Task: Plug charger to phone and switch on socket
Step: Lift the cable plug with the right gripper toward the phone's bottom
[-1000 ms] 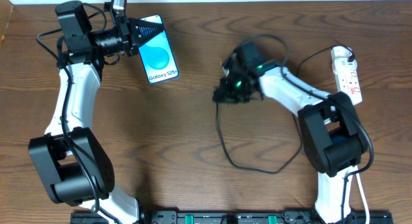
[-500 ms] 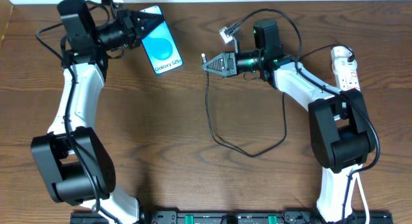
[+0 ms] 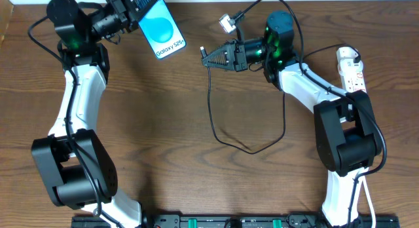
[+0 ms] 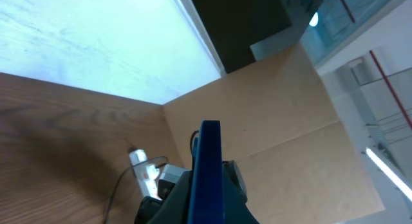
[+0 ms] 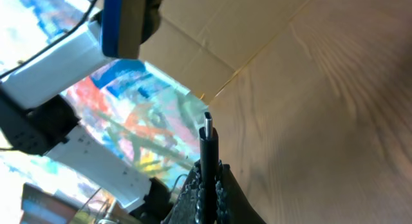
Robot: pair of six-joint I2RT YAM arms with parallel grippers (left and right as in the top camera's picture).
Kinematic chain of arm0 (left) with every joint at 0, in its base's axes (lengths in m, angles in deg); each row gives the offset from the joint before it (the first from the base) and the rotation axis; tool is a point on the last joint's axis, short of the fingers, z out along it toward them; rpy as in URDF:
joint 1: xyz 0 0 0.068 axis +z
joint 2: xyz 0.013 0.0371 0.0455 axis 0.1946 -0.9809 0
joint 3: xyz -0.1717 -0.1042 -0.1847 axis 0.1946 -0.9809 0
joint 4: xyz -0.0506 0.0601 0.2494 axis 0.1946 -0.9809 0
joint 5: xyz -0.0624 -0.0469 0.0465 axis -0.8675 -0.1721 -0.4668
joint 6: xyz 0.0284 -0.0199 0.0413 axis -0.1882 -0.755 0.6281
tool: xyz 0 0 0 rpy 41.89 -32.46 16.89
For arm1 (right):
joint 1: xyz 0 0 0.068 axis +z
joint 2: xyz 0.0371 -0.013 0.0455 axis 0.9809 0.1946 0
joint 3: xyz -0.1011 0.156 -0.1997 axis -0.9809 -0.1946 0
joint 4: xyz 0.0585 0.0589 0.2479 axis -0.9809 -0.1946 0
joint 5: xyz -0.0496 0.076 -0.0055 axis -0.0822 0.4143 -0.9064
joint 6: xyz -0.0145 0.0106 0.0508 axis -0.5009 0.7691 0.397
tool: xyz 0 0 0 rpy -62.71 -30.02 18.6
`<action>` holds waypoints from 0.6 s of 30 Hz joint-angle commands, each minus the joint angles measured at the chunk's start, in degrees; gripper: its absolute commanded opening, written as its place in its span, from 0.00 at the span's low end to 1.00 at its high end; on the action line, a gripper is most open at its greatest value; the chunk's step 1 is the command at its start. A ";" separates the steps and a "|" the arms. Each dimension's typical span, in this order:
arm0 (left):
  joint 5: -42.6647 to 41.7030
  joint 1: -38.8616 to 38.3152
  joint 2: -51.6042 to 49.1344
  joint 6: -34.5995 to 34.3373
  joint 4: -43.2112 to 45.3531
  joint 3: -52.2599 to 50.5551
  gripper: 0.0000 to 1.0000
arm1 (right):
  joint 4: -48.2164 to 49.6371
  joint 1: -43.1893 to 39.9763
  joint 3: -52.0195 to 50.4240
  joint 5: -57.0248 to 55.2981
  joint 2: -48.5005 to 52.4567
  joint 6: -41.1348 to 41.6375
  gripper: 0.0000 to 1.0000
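Observation:
My left gripper (image 3: 134,6) is shut on the phone (image 3: 161,33) and holds it in the air at the table's back left, its light blue screen up. In the left wrist view the phone (image 4: 208,166) shows edge-on between the jaws. My right gripper (image 3: 213,57) is shut on the charger's plug tip (image 3: 202,52), raised and pointing to the table's back, a short gap from the phone. The charger's black cable (image 3: 216,123) hangs down and loops on the table. In the right wrist view the plug tip (image 5: 208,137) sticks up from the jaws, with the phone (image 5: 122,21) at top left. The socket (image 3: 352,74) lies at the right.
The socket also shows far off in the left wrist view (image 4: 143,172). A white cord (image 3: 322,56) runs from the socket toward the right arm. My right gripper's small silver wrist camera shows near the back edge. The table's back edge lies just behind both grippers.
My left gripper has lifted the phone up and back. My right gripper picked the plug tip up off the table, raised it and turned it to point to the table's back.

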 commanded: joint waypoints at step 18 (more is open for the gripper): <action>3.48 0.04 1.57 -3.37 6.34 0.72 0.07 | 16.68 7.34 0.24 5.64 0.39 22.21 0.01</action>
